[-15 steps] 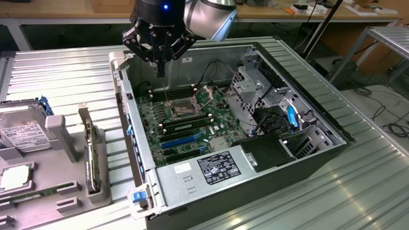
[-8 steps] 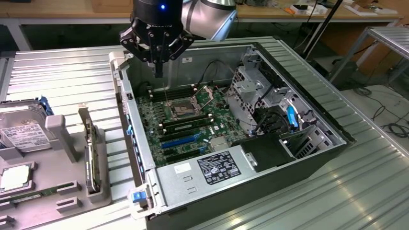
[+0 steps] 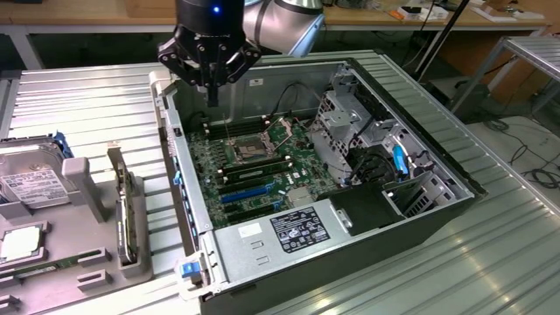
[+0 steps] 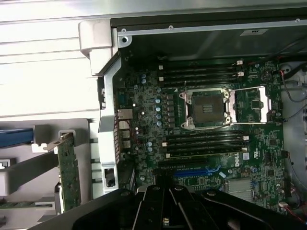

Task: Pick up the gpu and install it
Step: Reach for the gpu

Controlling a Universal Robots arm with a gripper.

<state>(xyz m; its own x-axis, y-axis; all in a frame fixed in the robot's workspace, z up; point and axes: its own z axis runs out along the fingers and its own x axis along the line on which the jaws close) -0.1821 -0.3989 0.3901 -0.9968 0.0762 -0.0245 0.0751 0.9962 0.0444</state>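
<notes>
GPU stands edge-on in a slotted grey holder beside the open case, apparently kept upright to offer its top edge for gripping, while the gripper, fingers together and empty, hangs over the motherboard.

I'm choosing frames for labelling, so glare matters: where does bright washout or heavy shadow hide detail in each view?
Exterior view: even lighting, a soft sheen on the table, deep shadow inside the computer case around the black shroud. Wrist view: the table beside the case washes out to white, the motherboard is evenly lit, the gripper is a dark silhouette.
</notes>
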